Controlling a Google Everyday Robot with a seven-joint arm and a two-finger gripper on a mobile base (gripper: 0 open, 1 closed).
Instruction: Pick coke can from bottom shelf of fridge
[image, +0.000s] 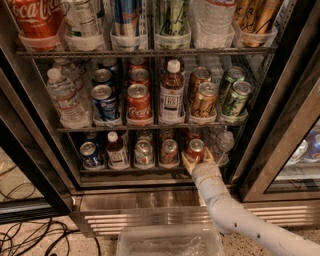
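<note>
The fridge (165, 195) stands open in front of me. On its bottom shelf (130, 170) a red coke can (195, 149) with a silver top stands in the second lane from the right. My gripper (197, 159) reaches up from the lower right on a white arm. Its yellowish fingers (186, 162) sit on either side of the can's lower body, still closing on it. The can still rests on the shelf.
On the bottom shelf stand a blue can (89, 152), a small bottle (116, 149), two silver cans (143, 151) and a clear bottle (223, 143) right of the coke can. Another red can (138, 102) is on the middle shelf. A clear bin (170, 242) lies below. Cables (30, 235) lie at lower left.
</note>
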